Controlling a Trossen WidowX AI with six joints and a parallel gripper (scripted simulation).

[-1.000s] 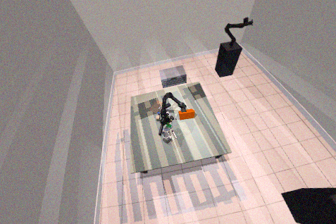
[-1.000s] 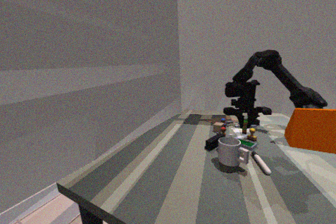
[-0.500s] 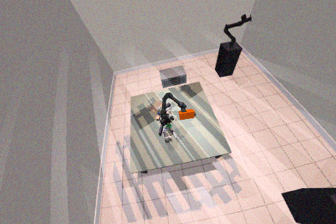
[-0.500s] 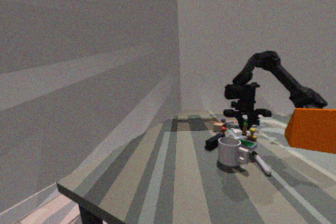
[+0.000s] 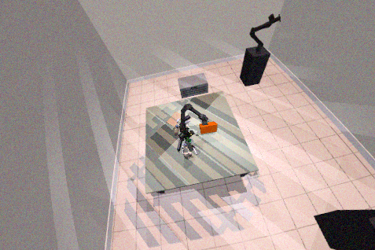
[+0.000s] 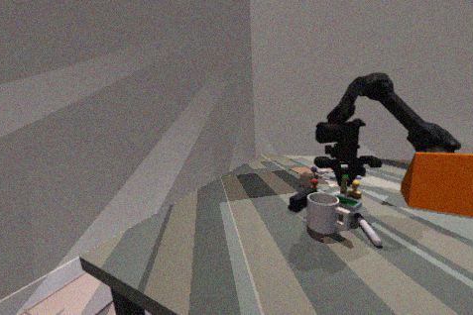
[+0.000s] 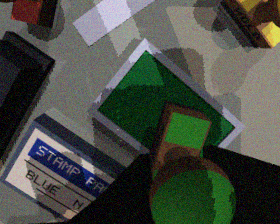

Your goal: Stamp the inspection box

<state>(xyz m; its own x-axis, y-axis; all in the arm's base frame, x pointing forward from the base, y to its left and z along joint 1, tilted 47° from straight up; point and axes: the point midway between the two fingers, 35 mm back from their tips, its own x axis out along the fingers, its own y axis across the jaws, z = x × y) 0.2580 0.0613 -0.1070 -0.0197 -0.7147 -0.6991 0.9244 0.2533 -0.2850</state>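
Green on its rounded knob and brown in its body, the stamp (image 7: 193, 197) (image 6: 345, 184) is the nearest thing to the wrist camera, gripped firmly between the fingers of the gripper (image 7: 176, 159) (image 6: 345, 178). Its wording is hidden, so I take it to be the PASS stamp by its use alone.

Beyond it lies the ink pad (image 7: 131, 90) (image 6: 348, 201), green within a pale rim. The stamp overlaps the pad's near corner in the wrist view; I cannot tell any contact. Inking looks like the step in hand. Done well, it wants the whole face over the felt, clear of the rim, then a straight, level descent and a light, even press. Too near the rim, one edge may stay dry; too hard, and surplus ink could blur the letters. A straight lift should follow, without dragging.

Just beside the pad is the box marked STAMP PAD and BLUE (image 7: 66, 175), a label to read rather than a surface to press. A yellow-knobbed stamp (image 7: 278, 35) (image 6: 355, 188) stands a little further out, and would be easily brushed by a low sideways move. The card's inspection box I cannot make out. Well apart, the orange block (image 5: 208, 127) (image 6: 447, 183) sits by the arm's base.
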